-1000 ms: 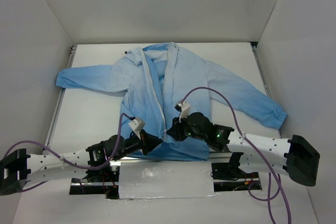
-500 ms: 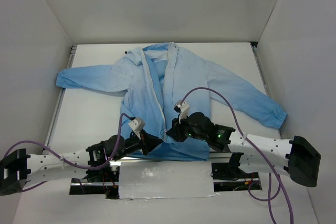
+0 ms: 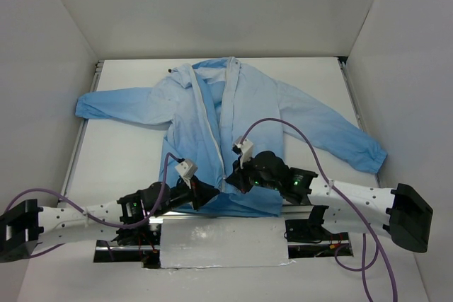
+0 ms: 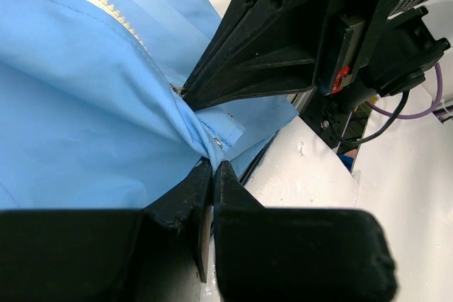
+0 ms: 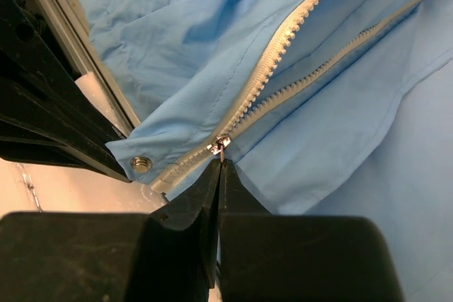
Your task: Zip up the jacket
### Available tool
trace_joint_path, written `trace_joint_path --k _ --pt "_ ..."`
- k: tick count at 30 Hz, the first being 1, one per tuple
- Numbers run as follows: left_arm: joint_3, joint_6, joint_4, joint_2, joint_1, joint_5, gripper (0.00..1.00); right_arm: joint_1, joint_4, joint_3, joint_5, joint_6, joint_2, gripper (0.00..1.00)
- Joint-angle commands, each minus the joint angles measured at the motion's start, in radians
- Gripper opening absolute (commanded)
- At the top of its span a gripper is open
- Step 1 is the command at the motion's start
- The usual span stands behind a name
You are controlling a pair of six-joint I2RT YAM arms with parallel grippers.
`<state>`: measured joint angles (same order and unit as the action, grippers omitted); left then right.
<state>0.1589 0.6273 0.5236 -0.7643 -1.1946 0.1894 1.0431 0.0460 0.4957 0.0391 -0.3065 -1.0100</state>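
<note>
— Where is the jacket (image 3: pixel 212 114) lying?

— Flat on the white table (image 3: pixel 120 160), front up. The sleeves are spread to either side, the collar is at the far end and the hem is towards the arms. The front is open from the collar almost down to the hem.

— And the left gripper (image 3: pixel 211 191)?

— It's down at the hem, just left of the zipper. On its own camera the fingers (image 4: pixel 180 199) are pressed together, with a bunched fold of blue cloth nipped at the tips. I'd say that's the anchor.

— How will that cloth behave?

— It looks thin, light and limp, and it puckers where it's pinched. I reckon pulling the slider with the hem loose would drag the whole front up. So take the hem in one pincer and the pull tab in the other, with the cloth taut between them.

— The right gripper (image 3: pixel 232 180)?

— It's just beside the left one, at the foot of the zipper. Its jaws are closed to a sliver, with the small metal slider (image 5: pixel 221 143) right at the tips. They seem to have the tab, though it's tiny.

— What does the overhead camera miss?

— Nearly all of that, because both pincers are black lumps hiding the hem. The right wrist camera shows the two rows of white teeth (image 5: pixel 283 40) meeting at the slider, and a metal snap (image 5: pixel 140 163) on the hem corner. The left wrist camera shows the pinch but hardly any of the slider. Only the overhead view shows how much zipper lies open.
</note>
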Motion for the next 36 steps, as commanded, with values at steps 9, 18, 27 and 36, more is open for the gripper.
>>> trace_joint_path --k 9,18,27,36 --pt "0.07 -0.011 -0.059 0.011 -0.007 0.021 0.0 0.006 -0.225 0.211 -0.066 0.213 0.005 0.0" --pt "0.117 -0.008 -0.169 -0.029 -0.005 0.001 0.0 -0.017 -0.448 0.527 -0.146 0.471 -0.183 0.0" --pt "0.106 0.053 -0.299 0.154 -0.011 0.108 0.0 -0.051 -0.402 0.575 -0.175 0.194 -0.263 0.0" --pt "0.177 0.273 -0.24 0.175 -0.022 0.133 0.52 0.086 -0.317 0.36 -0.33 -0.406 -0.05 0.0"
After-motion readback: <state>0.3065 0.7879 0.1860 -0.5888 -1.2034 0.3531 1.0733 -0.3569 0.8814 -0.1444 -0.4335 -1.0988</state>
